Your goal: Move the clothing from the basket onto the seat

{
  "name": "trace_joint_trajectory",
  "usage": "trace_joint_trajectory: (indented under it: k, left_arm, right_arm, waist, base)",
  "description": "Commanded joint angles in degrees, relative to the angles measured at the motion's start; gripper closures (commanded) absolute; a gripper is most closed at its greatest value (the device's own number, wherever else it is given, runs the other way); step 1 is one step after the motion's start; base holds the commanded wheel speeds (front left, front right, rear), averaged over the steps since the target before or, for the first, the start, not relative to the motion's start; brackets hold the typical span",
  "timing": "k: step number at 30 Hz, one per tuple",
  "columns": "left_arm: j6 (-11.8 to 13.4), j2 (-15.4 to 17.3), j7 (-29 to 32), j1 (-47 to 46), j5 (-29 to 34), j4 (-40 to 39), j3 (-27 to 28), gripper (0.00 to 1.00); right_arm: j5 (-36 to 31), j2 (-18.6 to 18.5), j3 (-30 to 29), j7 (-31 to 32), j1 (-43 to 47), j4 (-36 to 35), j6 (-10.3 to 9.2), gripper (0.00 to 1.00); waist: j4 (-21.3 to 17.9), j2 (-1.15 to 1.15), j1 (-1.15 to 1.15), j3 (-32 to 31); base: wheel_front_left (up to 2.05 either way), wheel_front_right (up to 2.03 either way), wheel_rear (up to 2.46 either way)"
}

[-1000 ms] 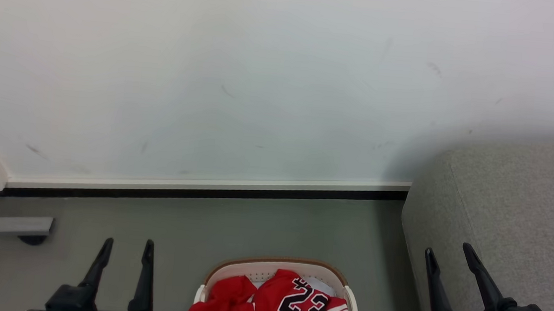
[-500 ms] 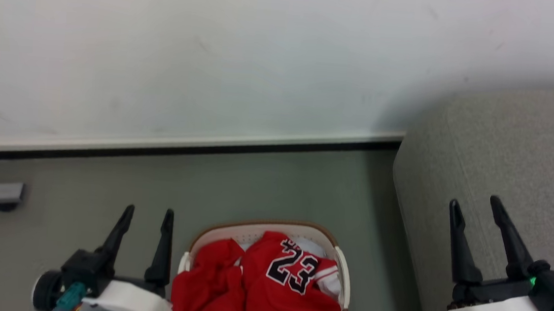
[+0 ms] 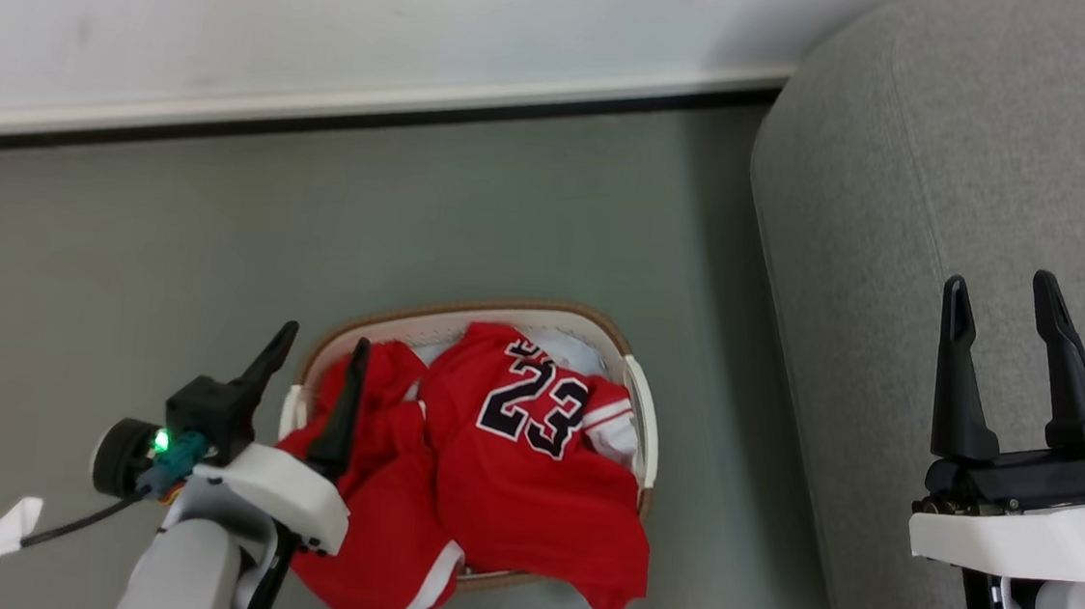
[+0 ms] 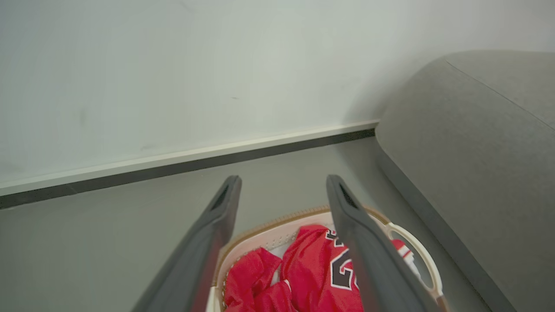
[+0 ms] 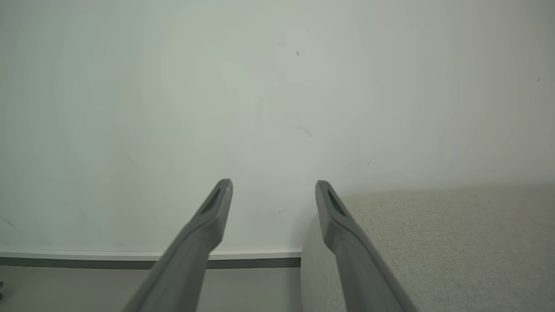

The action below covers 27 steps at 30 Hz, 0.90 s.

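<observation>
Grey floor [image 3: 121, 242], red "23" jersey [image 3: 511, 457] in cream oval plastic basket [image 3: 465, 306] at centre, grey fabric sofa [image 3: 901, 178] right, left gripper [image 3: 325, 336] and right gripper [image 3: 1000, 282] wide, empty

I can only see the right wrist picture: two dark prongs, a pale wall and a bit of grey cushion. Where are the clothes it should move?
Observer: A red jersey numbered 23 lies in a cream basket on the floor, to the left of the grey sofa.
Operator: Is the other claw holding it yet?
Observer: No. The left gripper hangs open over the basket's left side, with nothing between its fingers.
</observation>
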Motion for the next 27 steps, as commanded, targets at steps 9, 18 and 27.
trace_joint_trajectory:
  k: [9,18,27]
  left_arm:
    - [-0.9,4.7,7.4,-9.9,2.7,13.9,-6.9,0.00]
    - [-1.0,10.4,16.7,-17.4,-3.2,24.3,-23.5,0.00]
    - [-1.0,15.6,25.3,-23.7,-10.6,30.2,-36.6,0.00]
  right_arm:
    - [1.4,1.1,-0.4,0.0,-2.6,-1.9,-0.12,0.00]
    - [5.0,1.3,1.4,0.0,-4.0,-2.1,-0.12,0.00]
    - [8.4,1.3,2.9,0.0,-5.0,-2.7,-0.12,0.00]
  waist:
    - [-4.5,0.00,-0.02,8.3]
    - [-8.1,0.00,-0.02,12.8]
    - [-11.4,0.00,-0.02,18.0]
  base:
    - [0.00,0.00,0.00]
    - [0.00,0.00,0.00]
    - [0.00,0.00,0.00]
